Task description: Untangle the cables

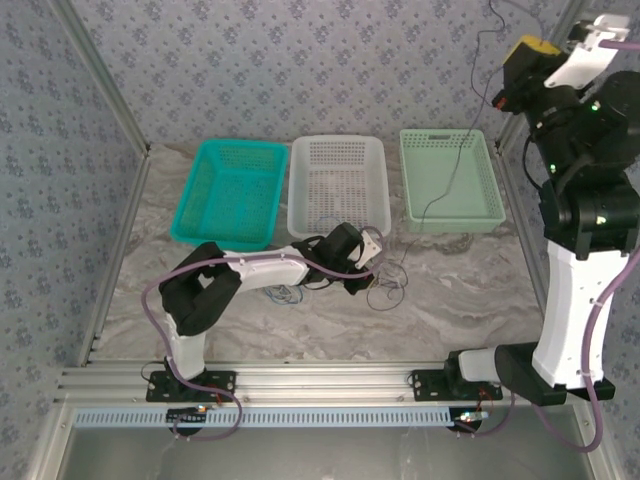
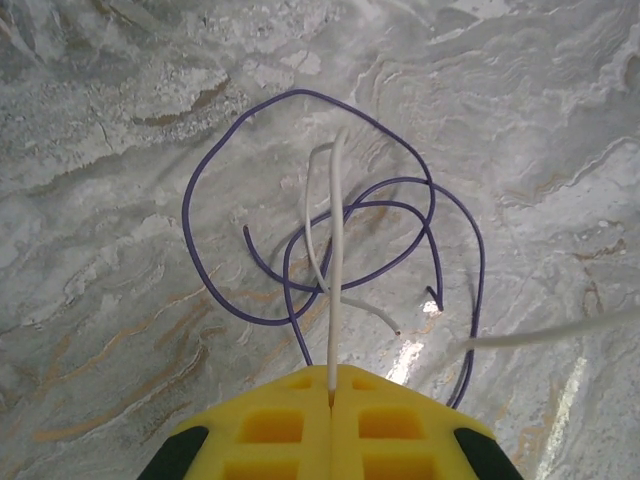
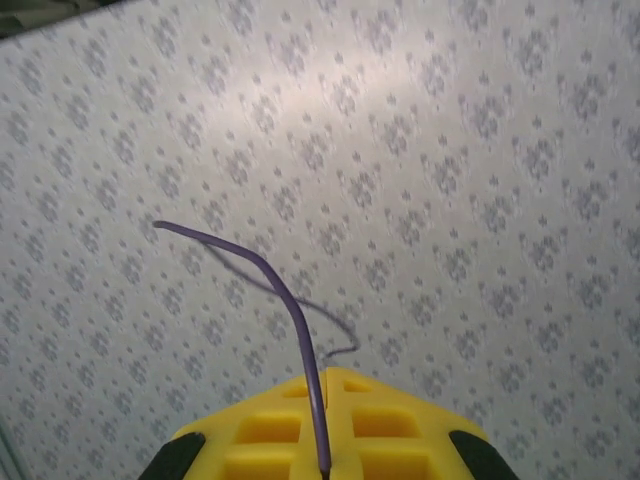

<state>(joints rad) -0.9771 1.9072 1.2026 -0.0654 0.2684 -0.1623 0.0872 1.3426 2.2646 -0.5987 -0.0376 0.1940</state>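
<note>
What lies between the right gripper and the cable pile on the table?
In the top view, one dark cable stretches from the right gripper, over the green basket, down to the pile.

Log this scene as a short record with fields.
left claw: shut on the cream cable, low over the table
right claw: shut on a dark cable, raised high
tangle: purplish loops crossing the cream cable on the table
baskets: teal basket, white basket, green basket, in a row at the far side
task state: cables not yet separated
</note>
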